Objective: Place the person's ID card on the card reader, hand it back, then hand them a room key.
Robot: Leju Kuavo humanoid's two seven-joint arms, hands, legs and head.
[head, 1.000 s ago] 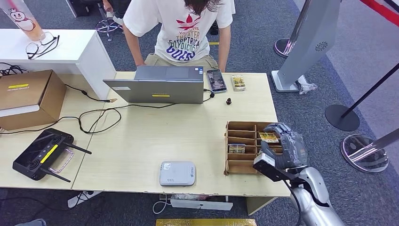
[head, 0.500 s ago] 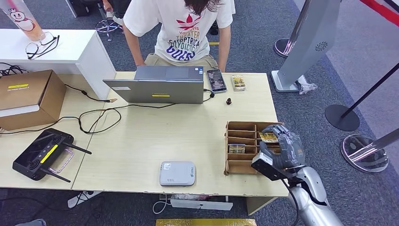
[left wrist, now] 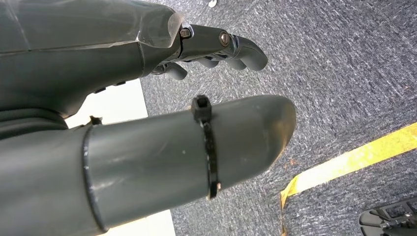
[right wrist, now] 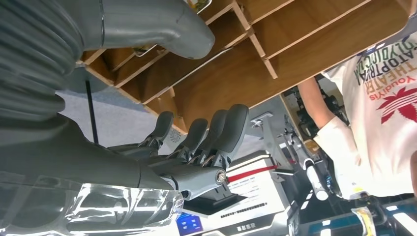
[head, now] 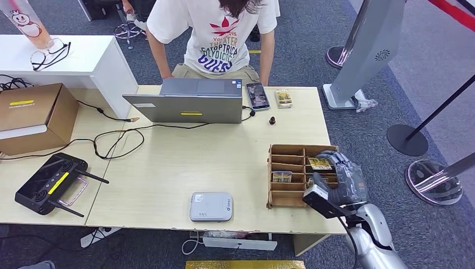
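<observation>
Head view: right hand (head: 343, 182) sits at the right edge of the divided wooden tray (head: 280, 151) on the worktop (head: 168, 168); cards (head: 320, 163) lie in its compartments, another card (head: 284, 98) near the person (head: 215, 33), reader (head: 211, 206) at front edge.
Left wrist: left hand (left wrist: 147, 98) over carpet, fingers (left wrist: 241, 46) apart, empty.
Right wrist: fingers (right wrist: 221, 130) apart, gripping nothing, beside tray.
</observation>
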